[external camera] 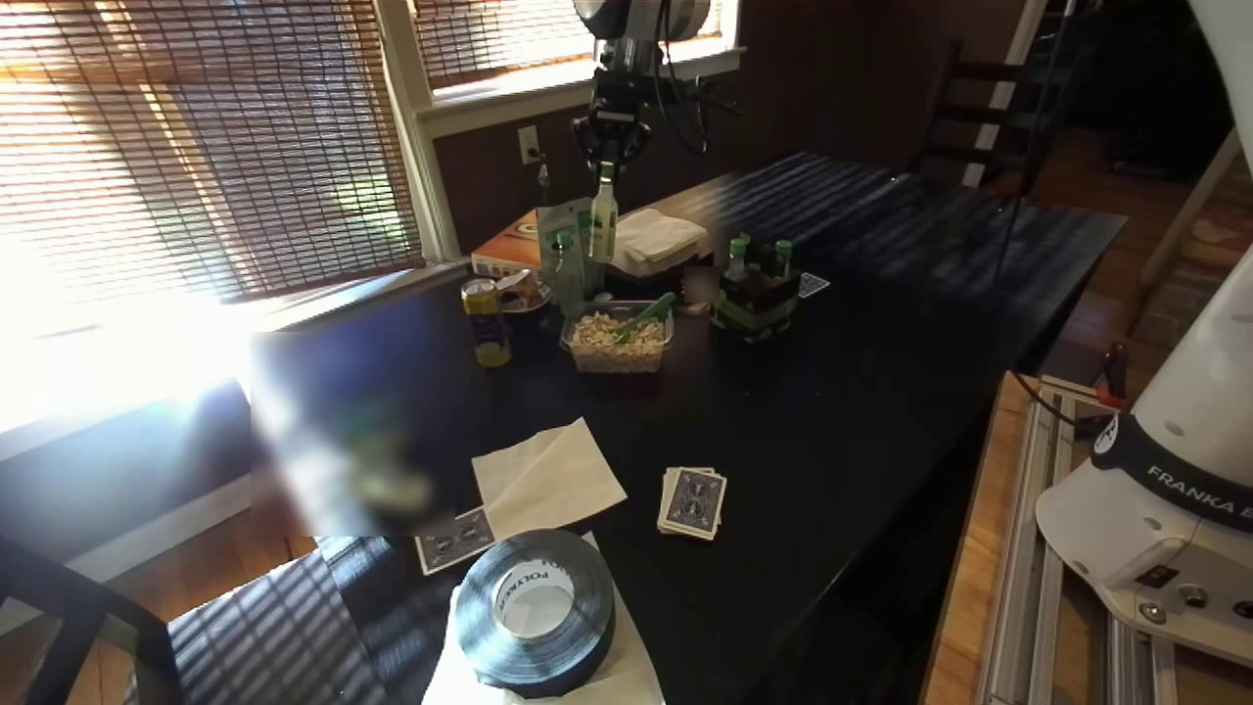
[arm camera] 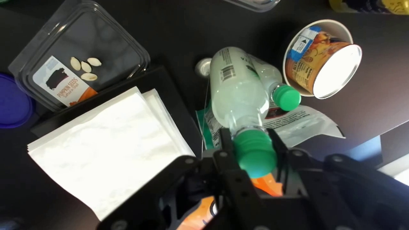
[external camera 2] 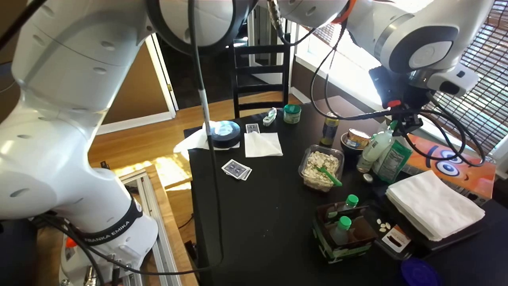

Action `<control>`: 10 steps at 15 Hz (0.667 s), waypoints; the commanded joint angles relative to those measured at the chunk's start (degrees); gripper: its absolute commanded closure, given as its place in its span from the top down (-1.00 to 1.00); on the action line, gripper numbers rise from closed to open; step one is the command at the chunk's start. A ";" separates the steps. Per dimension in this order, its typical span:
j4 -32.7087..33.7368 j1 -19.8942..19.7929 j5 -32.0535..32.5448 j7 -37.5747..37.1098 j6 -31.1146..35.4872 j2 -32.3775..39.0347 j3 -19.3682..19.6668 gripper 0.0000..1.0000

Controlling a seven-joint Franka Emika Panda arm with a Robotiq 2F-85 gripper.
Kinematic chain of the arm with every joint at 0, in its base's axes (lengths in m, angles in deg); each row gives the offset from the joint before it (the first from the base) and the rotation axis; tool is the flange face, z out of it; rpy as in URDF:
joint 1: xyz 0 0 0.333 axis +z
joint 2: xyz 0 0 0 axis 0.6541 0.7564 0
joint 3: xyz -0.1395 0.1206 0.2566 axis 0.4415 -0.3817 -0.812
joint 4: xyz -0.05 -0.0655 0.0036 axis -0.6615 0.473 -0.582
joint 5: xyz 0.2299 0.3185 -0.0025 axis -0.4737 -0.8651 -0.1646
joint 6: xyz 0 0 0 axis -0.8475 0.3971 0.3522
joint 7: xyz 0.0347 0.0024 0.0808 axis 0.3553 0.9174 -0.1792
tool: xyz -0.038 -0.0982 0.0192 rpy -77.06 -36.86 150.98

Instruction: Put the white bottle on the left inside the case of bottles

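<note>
Nearer in an exterior view, between the robot-side and window-side edges of the flat black surface point(external camera 2: 254, 206), stands the boxy, dark green, cardboard-looking case point(external camera 2: 349, 252) holding green-capped bottles point(external camera 2: 341, 232). Farther off, by the window-side edge, the slim whitish translucent bottle point(arm camera: 238, 91) hangs from the black metal pincer point(arm camera: 250, 137), closed snugly on its round green cap point(arm camera: 255, 155). Lifting seems in hand; next calls for carrying it inward, above the case, and lowering it upright inside.

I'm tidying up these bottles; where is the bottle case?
The bottle case is right of the seed tub in an exterior view, with a playing card showing past its right edge.
</note>
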State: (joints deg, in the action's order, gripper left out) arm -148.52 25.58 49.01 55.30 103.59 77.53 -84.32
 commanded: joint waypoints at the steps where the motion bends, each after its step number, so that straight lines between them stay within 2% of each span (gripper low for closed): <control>1: -3.06 1.11 -1.00 1.92 0.66 -2.27 2.52 -0.85; 4: -12.82 0.69 -0.69 4.66 2.37 -10.37 4.06 -0.85; 6: -16.67 0.38 -0.79 7.31 2.26 -14.16 4.71 -0.85; 10: -26.46 1.39 0.77 7.01 4.37 -23.27 7.74 -0.85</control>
State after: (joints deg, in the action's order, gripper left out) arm -163.92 25.86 49.10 61.94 104.74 63.69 -78.43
